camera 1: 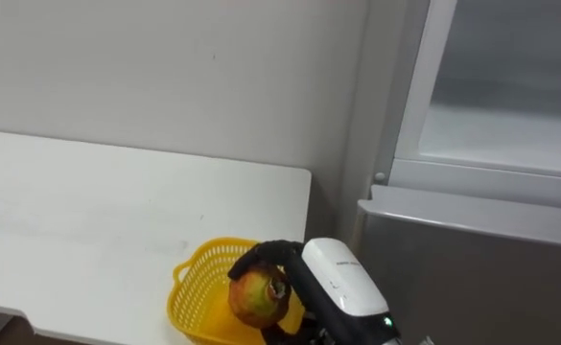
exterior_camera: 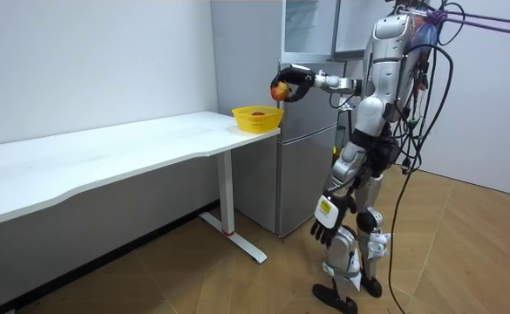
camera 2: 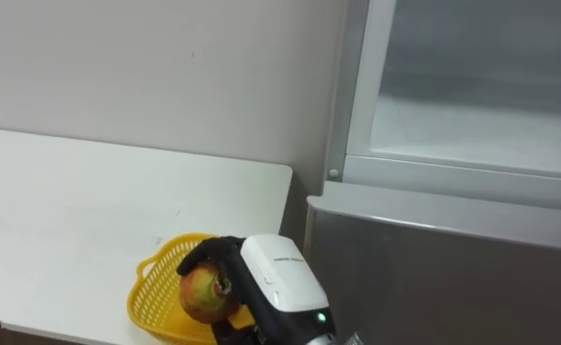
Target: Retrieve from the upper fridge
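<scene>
Clamped round an apple (camera 1: 256, 297) in the right hand (camera 1: 304, 273), poised above the yellow basket (camera 1: 196, 287) on the table (camera 1: 117, 220), apparently for setting inside.

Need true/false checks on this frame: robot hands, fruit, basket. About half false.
1. The right robot hand grips a fruit. True.
2. The basket is blue. False: it is yellow.
3. The basket stands on the floor. False: it stands on the table, at the end nearest the fridge.
4. The fruit is held higher than the basket, not resting in it. True, per the room view.
5. The left robot hand rests on the table. False: it hangs by the robot's side.
</scene>
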`<state>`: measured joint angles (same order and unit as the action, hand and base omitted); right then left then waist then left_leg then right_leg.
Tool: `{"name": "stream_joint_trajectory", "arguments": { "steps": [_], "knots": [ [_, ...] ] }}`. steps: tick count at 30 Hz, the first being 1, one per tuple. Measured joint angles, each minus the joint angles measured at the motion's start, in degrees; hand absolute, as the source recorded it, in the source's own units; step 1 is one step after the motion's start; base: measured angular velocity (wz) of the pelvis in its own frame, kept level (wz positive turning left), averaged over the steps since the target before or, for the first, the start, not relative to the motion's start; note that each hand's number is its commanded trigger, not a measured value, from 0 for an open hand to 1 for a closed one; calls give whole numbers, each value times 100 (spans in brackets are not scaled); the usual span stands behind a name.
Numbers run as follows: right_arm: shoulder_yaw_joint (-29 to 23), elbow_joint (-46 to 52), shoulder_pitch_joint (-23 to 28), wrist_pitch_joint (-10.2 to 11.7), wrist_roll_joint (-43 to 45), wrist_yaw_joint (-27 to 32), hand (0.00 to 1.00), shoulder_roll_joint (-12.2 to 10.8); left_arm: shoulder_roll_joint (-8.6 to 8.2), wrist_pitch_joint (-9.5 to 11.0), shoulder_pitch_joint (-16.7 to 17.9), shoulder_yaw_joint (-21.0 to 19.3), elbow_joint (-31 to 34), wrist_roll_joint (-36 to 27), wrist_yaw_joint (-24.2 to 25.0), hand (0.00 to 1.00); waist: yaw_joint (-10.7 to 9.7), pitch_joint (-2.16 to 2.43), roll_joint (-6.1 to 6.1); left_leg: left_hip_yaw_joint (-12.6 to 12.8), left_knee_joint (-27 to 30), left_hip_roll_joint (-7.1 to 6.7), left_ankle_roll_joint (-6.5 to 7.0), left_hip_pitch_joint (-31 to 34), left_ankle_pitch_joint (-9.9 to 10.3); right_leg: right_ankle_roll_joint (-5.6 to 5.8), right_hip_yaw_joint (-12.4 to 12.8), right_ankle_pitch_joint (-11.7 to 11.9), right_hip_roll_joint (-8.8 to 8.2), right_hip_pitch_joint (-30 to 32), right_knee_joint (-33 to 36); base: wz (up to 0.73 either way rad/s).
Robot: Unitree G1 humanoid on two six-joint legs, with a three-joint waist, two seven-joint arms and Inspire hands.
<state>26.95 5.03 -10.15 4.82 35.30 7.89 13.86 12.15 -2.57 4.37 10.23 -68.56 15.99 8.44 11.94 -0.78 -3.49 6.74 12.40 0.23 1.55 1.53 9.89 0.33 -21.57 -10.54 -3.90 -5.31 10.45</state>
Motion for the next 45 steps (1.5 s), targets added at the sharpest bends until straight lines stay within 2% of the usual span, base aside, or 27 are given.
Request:
{"name": "stream_joint_trajectory", "arguments": {
  "steps": [3, 8, 11, 12, 13, 14, 45],
  "knots": [
    [-1, -4, 1, -3, 2, 4, 100, 1, -4, -1, 0, -37, 0, 127, 29, 0, -6, 4, 3, -43, 20, -9, 4, 6, 0, 1, -47, 0, -6, -26, -6, 8],
    [-1, -9, 1, -4, 0, 4, 100, 3, -64, -7, 1, -104, 0, 172, 137, 0, 5, 40, 62, -49, 26, -7, 4, -16, -1, 3, -48, -1, -5, -57, -6, 2],
    [-1, -9, 2, -8, 0, 4, 100, 4, -80, -7, 0, -105, 0, 172, 185, 0, 8, 37, 79, -48, 29, -5, 3, -22, -2, 4, -47, -2, -5, -64, -9, 0],
    [-1, -9, 3, -8, 0, 4, 90, 5, -81, -7, -1, -105, 0, 172, 191, 0, 6, 37, 79, -48, 30, -5, 3, -22, -2, 4, -47, -2, -6, -65, -10, 0],
    [-1, -9, 3, -8, -1, 4, 50, 4, -84, -7, 0, -105, 0, 172, 202, 0, 6, 34, 82, -48, 31, -5, 3, -23, -2, 4, -46, -2, -6, -66, -11, 0],
    [-1, -9, 3, -8, -1, 4, 2, 5, -90, -7, 0, -104, 0, 172, 203, 0, 6, 33, 85, -48, 31, -6, 4, -23, -3, 4, -46, -2, -7, -66, -11, 0],
    [-2, -10, 3, -8, -13, 4, 0, -1, -154, -5, -5, -105, 0, 173, 221, 0, 87, 27, 76, -45, 30, -13, 4, -17, -2, 8, -50, -6, -24, -105, -101, 0]
  ]
}}
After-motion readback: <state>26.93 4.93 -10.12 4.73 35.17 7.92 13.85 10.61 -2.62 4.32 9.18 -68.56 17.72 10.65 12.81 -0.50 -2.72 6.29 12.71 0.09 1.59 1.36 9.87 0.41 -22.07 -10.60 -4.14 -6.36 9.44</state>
